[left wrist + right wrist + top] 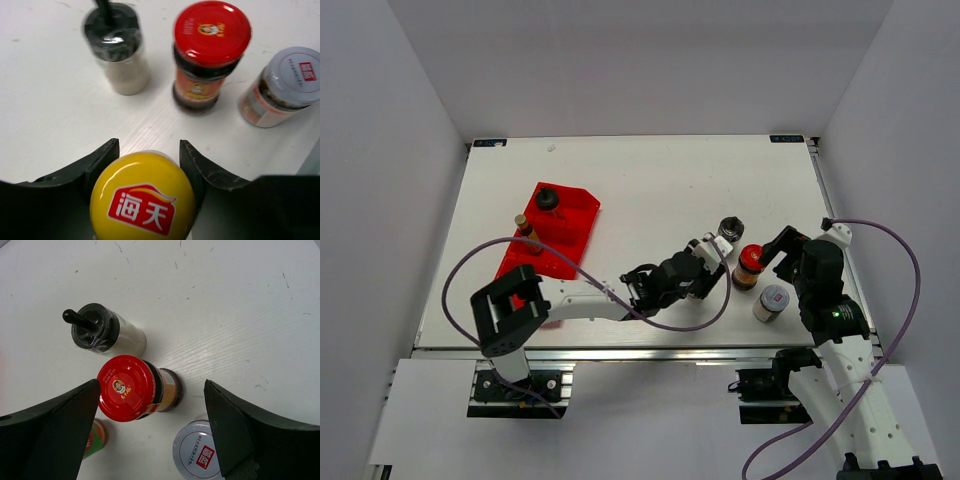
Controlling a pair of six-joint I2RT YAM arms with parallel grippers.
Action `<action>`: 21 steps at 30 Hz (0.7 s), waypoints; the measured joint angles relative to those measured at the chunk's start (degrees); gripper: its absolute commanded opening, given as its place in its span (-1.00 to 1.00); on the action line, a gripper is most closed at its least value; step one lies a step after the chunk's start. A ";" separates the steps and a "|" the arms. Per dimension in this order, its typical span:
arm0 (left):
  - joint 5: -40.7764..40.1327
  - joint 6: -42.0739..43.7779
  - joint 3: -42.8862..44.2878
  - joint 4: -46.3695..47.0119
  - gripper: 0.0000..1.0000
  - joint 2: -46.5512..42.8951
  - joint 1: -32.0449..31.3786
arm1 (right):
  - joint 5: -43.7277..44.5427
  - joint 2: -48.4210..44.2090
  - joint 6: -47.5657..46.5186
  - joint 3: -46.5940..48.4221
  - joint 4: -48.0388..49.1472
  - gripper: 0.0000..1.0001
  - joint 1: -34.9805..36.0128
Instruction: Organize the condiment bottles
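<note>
Bottle with round yellow red-logo cap (142, 197), lifted off the white table (650, 180) near the red-lidded glass jar (212, 31), is pinched by the left gripper (149, 145), while the right gripper (151, 385) is spread over that jar; slippage or arm collision is risked, both arms being crowded together.

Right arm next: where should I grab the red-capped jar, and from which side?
Take the red-capped jar by its body just below the cap, descending from above: it stands upright between the open right gripper's fingers, with the white-capped jar close by.
</note>
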 measured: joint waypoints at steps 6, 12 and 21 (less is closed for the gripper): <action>-7.32 2.54 -6.38 -4.42 -0.27 -13.55 0.79 | -0.22 0.00 0.00 -0.04 0.07 0.79 0.00; -8.59 1.05 -10.54 -9.70 -0.29 -25.66 11.50 | -0.42 0.00 0.00 -0.07 0.09 0.78 0.00; -12.44 1.73 -18.58 -13.90 -0.28 -41.29 30.12 | -0.42 0.04 0.00 -0.07 0.44 0.78 0.00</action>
